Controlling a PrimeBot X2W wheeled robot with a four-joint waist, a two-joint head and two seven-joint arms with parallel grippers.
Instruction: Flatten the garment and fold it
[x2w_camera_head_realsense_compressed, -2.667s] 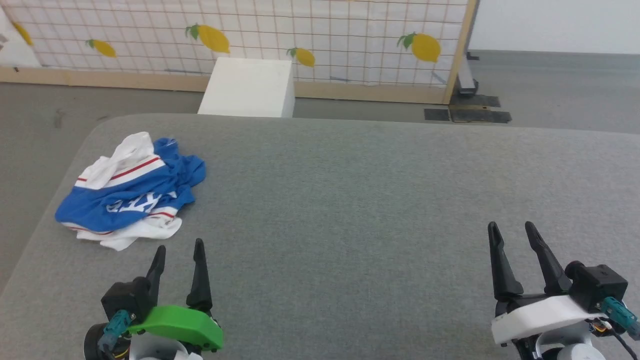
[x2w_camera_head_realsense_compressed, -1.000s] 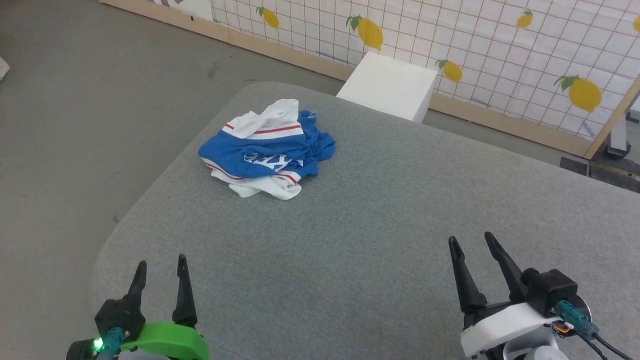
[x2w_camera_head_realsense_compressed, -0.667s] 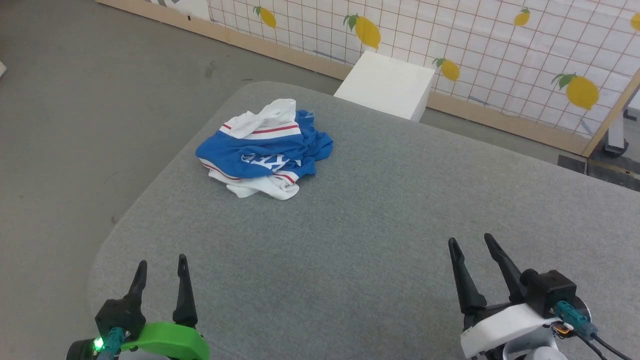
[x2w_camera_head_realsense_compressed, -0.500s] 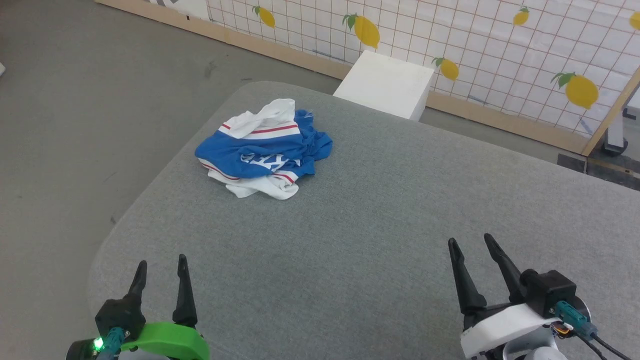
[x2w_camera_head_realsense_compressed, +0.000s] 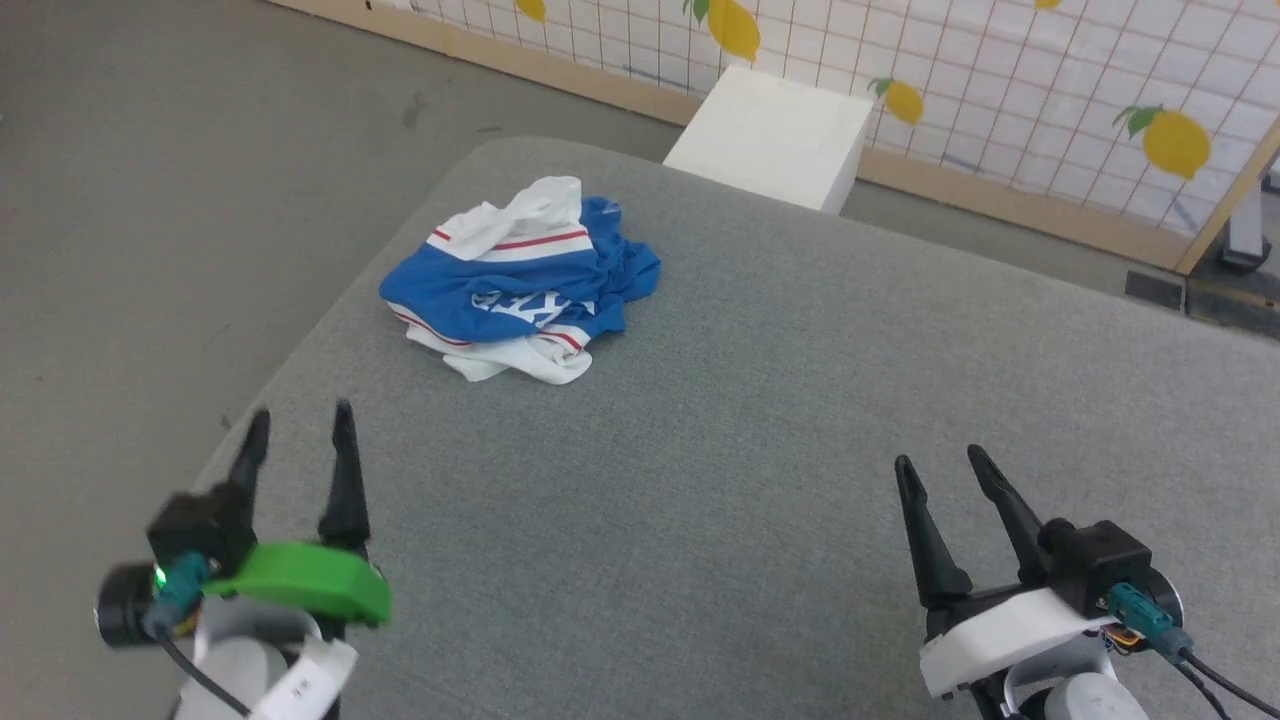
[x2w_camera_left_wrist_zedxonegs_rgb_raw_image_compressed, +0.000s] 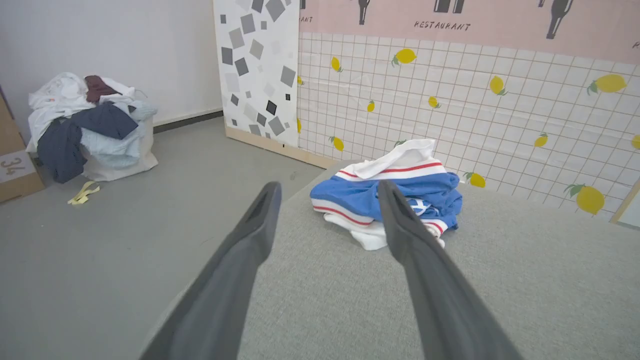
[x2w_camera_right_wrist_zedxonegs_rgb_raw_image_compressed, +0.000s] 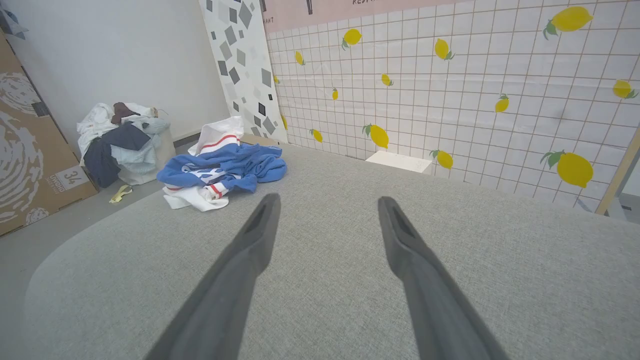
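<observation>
There's the garment (x2w_camera_head_realsense_compressed: 520, 290), a crumpled blue-and-white heap near the far left corner of the grey counter (x2w_camera_head_realsense_compressed: 760, 420), with nothing flattened yet. The left end effector (x2w_camera_head_realsense_compressed: 301, 410) hovers by the counter's near left edge, fingers spread and empty. The right end effector (x2w_camera_head_realsense_compressed: 939, 457) is also spread, well apart from the cloth. The smart play is probably to grab two separate outer edges rather than the bunched middle, then draw them apart.
</observation>
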